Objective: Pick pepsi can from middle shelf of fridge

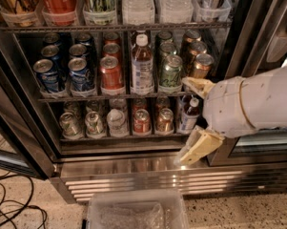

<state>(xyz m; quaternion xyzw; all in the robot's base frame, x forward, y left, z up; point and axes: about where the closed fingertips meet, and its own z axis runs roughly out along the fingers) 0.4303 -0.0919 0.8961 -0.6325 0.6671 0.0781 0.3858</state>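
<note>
The fridge [148,173] stands with its door open. Blue pepsi cans [80,74] fill two lanes at the left of the middle shelf [55,98], with another front can [48,75] beside it. My gripper [194,118] is at the right, in front of the shelf's right end and far from the pepsi cans. It is open and empty. The upper fingertip [194,85] is by the gold can [200,66]. The lower fingertip [196,149] hangs in front of the metal sill below the bottom shelf.
Right of the pepsi cans stand a red can [112,75], a clear bottle [142,66] and a green can [170,73]. A clear plastic bin [136,213] sits on the floor below the grille. Black cables [12,202] lie at the left. The upper rack [114,26] holds tall drinks.
</note>
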